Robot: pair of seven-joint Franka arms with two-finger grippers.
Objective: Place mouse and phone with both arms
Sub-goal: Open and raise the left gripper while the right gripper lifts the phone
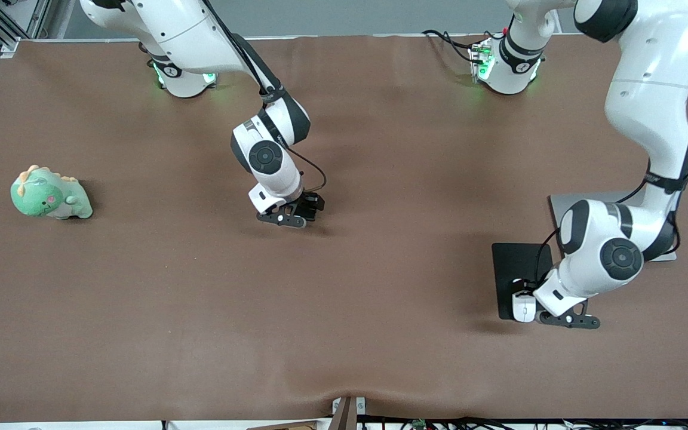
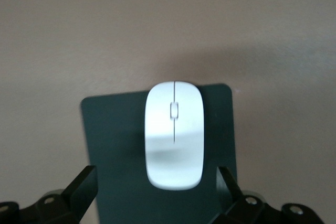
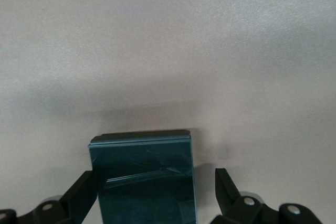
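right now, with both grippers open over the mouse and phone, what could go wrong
The mouse lies on the mat below the left gripper fingers; a skewed descent could nudge it off the mat's edge. The phone sits between the right gripper fingers, one fingertip looking close to its edge, so lifting or closing might drag it.

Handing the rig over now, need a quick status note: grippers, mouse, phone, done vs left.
Left gripper: open, raised over the black mat, fingers above and clear of the mouse, not gripping.
Right gripper: open, low at mid-table, fingers straddling the phone.
Mouse lies on the mat, toward the left arm's end of the table.
Phone lies flat on the brown table cover.
Done: mouse looks placed.
Left: phone's state unclear; retract both arms.
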